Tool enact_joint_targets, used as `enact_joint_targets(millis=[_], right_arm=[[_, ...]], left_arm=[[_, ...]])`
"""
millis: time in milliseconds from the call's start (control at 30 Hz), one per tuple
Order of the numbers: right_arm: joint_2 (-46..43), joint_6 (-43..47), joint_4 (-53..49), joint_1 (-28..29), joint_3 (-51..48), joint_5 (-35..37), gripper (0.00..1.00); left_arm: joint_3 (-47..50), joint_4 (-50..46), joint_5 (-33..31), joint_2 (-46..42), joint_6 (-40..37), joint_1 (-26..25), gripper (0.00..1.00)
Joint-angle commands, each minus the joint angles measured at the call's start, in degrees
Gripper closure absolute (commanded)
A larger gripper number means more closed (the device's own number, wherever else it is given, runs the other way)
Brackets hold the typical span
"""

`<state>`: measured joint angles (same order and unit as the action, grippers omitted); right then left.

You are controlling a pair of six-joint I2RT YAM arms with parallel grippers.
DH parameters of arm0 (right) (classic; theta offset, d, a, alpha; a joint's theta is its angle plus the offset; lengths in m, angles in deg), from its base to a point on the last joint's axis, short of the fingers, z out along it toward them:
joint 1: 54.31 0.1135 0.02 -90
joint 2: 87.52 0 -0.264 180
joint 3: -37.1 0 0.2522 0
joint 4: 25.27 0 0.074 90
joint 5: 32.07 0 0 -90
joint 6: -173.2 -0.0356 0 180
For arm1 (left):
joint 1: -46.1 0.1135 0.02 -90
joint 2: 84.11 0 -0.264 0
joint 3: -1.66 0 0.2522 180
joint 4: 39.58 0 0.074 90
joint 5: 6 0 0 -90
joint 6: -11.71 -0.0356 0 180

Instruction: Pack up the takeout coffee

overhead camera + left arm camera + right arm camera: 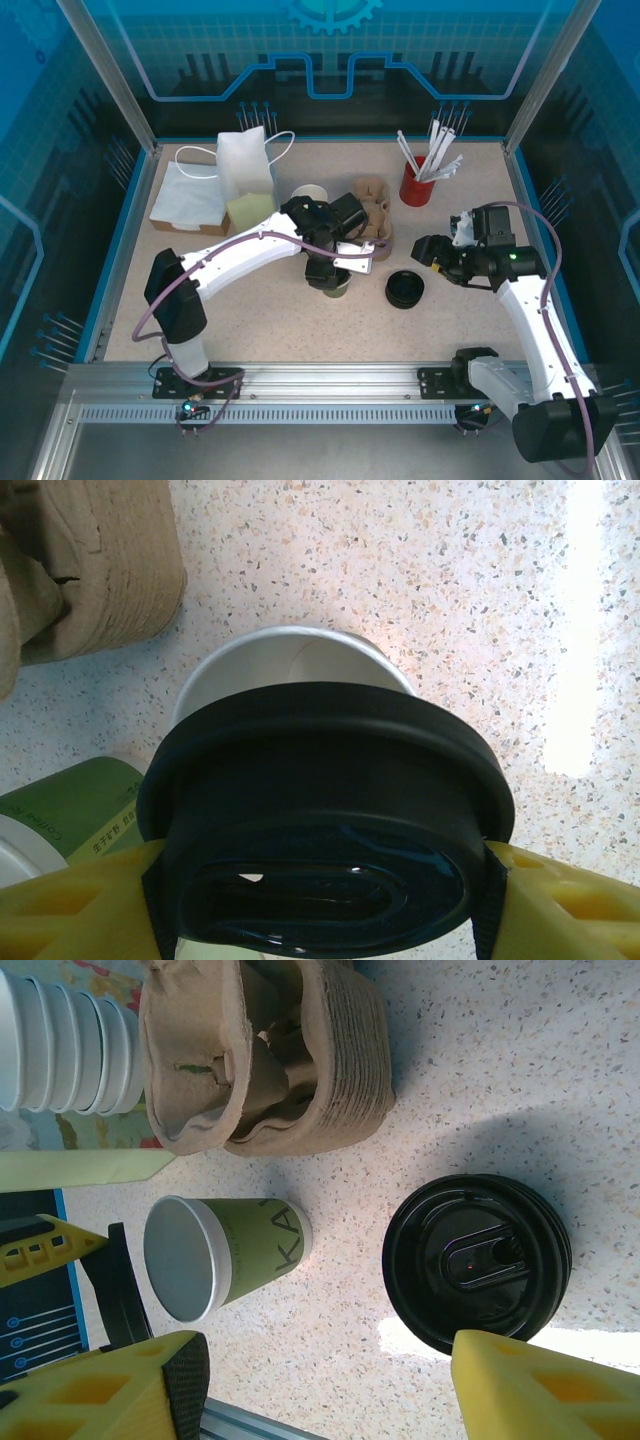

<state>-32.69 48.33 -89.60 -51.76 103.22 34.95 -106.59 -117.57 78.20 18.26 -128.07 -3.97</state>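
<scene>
left jaws: clamped on lid (320, 810), above cup (225, 1255) | right jaws: released, near lid stack (475, 1260)

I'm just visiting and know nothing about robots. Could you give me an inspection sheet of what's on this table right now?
Surface: speckled beige table, no spills seen.
Job's things: green paper cup upright and uncovered; black lid held over it, not pressed on.
Clutter: stack of black lids, pulp carriers, red cup of straws, white bags, stacked white cups.
Grippers: left gripper clamps the lid; right gripper open above the lid stack.
Cables: purple cables run along both arms, nothing snagged.
Surroundings: blue see-through panels.
</scene>
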Motion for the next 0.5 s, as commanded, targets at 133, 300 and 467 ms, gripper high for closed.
enact_joint_targets(millis=[133, 300, 467], right_arm=[[-1.0, 0.8, -0.3, -1.3, -1.0, -1.9, 0.33], [-0.9, 0.8, -0.1, -1.4, -1.4, -2.3, 0.33], [-1.0, 0.7, 0.3, -1.6, -1.6, -2.7, 0.33]], left_arm=[[-2.9, -2.6, -0.6, 2.2, -1.5, -0.5, 0.29], [-3.3, -2.5, -0.6, 3.1, -1.6, -0.7, 0.29], [-3.4, -2.5, -0.6, 3.5, -1.5, -0.6, 0.25]])
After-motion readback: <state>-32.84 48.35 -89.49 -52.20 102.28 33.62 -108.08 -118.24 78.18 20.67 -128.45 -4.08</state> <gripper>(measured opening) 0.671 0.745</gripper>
